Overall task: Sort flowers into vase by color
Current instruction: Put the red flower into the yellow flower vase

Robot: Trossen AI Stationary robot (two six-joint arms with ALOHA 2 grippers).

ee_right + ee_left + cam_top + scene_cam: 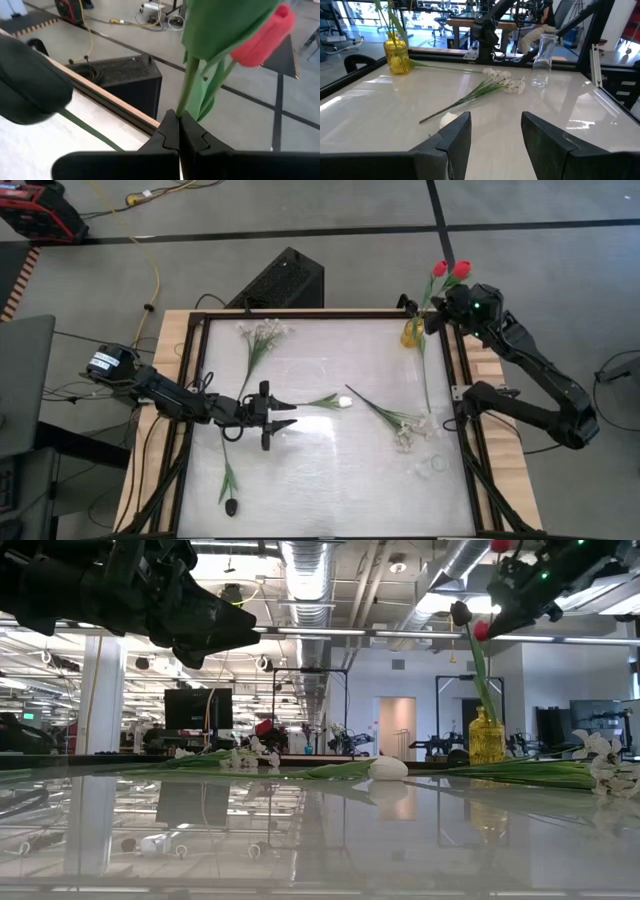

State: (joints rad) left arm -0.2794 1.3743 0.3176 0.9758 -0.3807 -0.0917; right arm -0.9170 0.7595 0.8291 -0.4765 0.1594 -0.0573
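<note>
My left gripper is open and hovers above the table's left half, pointing at a white tulip that lies flat in the middle. My right gripper is shut on a red tulip over the yellow vase at the far right corner. A second red head and a dark tulip head rise beside it. Two white-blossom sprigs and a dark tulip lie on the table. My right gripper pinches the red tulip's green stem between its two shut fingertips, a little below the head and leaf. The fingers lie across the stem. The flower stands roughly upright above the yellow vase; the gripper hides the stem's lower end.
A clear glass vase stands near the right edge, beside the right-hand sprig. A long green stem lies on the table from the yellow vase toward the near side. A raised dark frame borders the table. A black box sits beyond the far edge.
</note>
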